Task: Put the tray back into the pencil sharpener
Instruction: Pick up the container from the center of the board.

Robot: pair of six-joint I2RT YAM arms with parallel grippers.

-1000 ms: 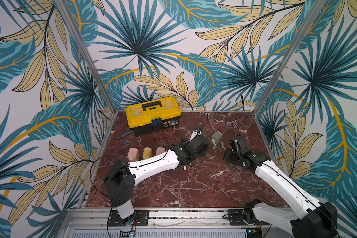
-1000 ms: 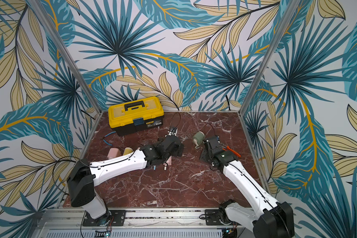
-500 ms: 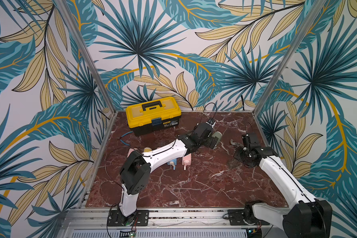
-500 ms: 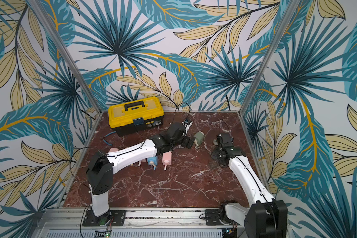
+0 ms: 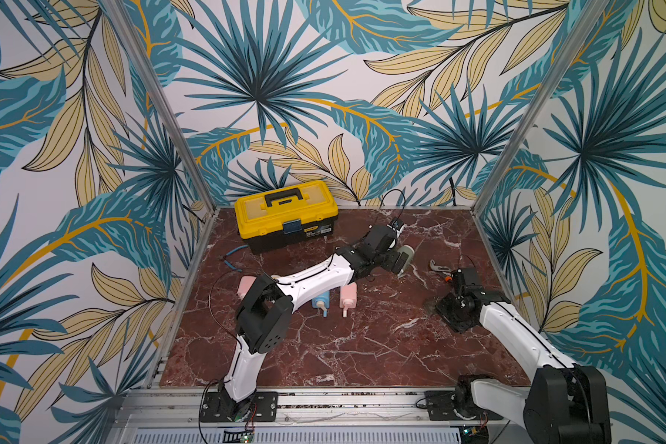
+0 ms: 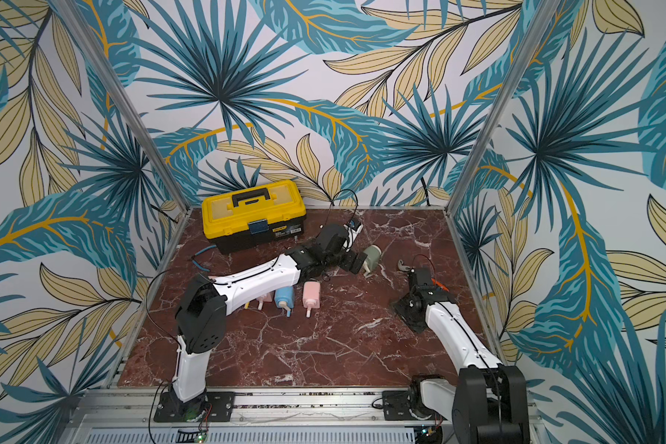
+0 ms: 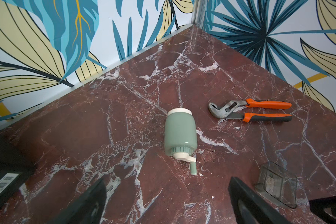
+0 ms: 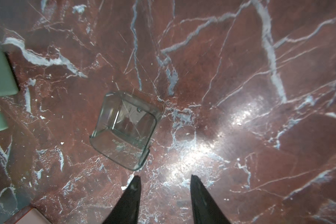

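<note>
On the red marble worktop (image 5: 343,346), a small clear plastic tray (image 8: 124,130) lies loose, near but apart from the green pencil sharpener (image 7: 180,133). The sharpener lies on its side with its crank toward the left pincer (image 7: 166,184). The right pincer (image 8: 165,177) hovers just short of the tray, its two fingers partly spread with nothing between them. The left pincer is spread wide and empty, facing the sharpener.

The tray looks light, thin-walled and stiff. Its smooth, glossy shell would likely skid on the polished stone or slip from a loose pinch, and it might crack if squeezed hard. A sensible hold would be across one thin side wall, leaving the leading end free to enter the sharpener. The sharpener also looks light and, being rounded, may roll or slide when pushed, so it probably needs bracing by its body. Which face holds the tray slot cannot be seen.

Orange-handled pliers (image 7: 248,110) lie beyond the sharpener, close but not touching. Well apart are a yellow toolbox (image 5: 285,215) and a row of pink and blue sharpeners (image 5: 320,301), partly under the left arm. Only bare stone separates tray and sharpener.
</note>
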